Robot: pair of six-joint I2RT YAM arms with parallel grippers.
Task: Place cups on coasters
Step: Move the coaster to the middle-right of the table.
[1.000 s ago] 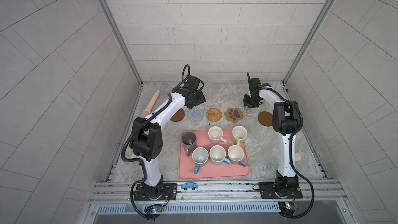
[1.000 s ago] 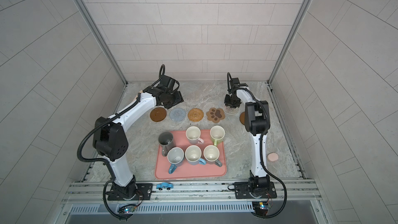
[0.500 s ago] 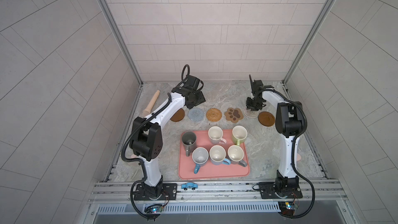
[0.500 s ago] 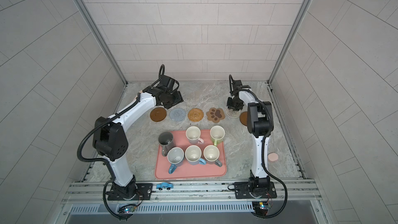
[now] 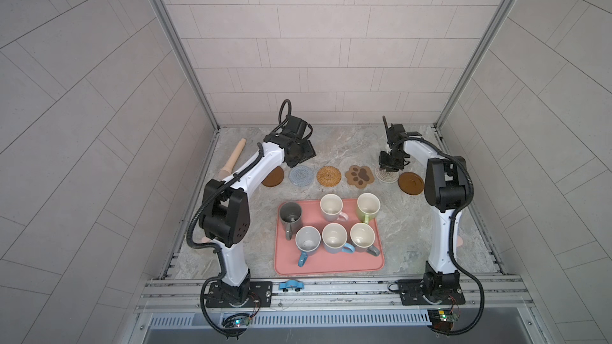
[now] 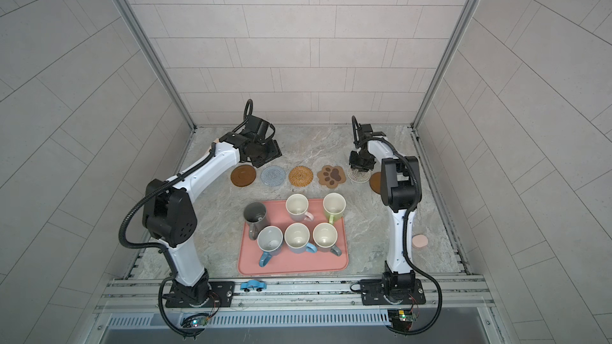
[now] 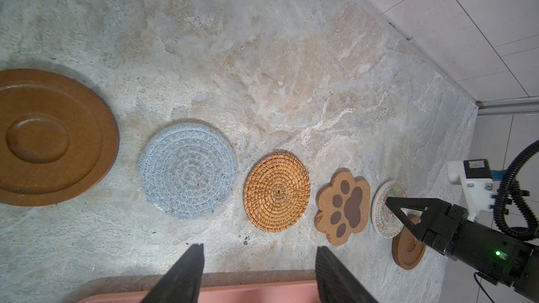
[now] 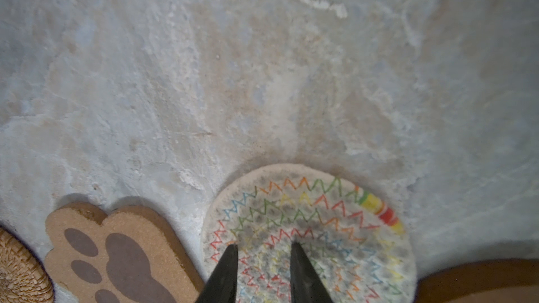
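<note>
Several cups stand on a pink tray [image 5: 331, 266], among them a tall dark grey cup [image 5: 290, 215] and a green cup [image 5: 367, 206]. Behind the tray the coasters lie in a row: a brown disc [image 5: 273, 177], a grey-blue crochet round [image 5: 300, 176], a tan rattan round [image 5: 328, 176], a paw shape [image 5: 360, 176], a cream woven round [image 5: 386, 175] and a second brown disc [image 5: 410, 183]. My left gripper [image 7: 259, 247] hangs open and empty behind the row's left end. My right gripper [image 8: 264, 244] is narrowly open, its tips low over the cream woven round [image 8: 309, 228], holding nothing.
A wooden rolling pin [image 5: 233, 157] lies by the left wall. A small pink disc [image 6: 420, 241] sits near the right arm's base. A blue toy car [image 5: 291, 285] rests on the front rail. Tiled walls close in three sides.
The right arm's elbow has swung a little to the right and its gripper has come slightly forward over the cream woven round. The left arm has not moved.
</note>
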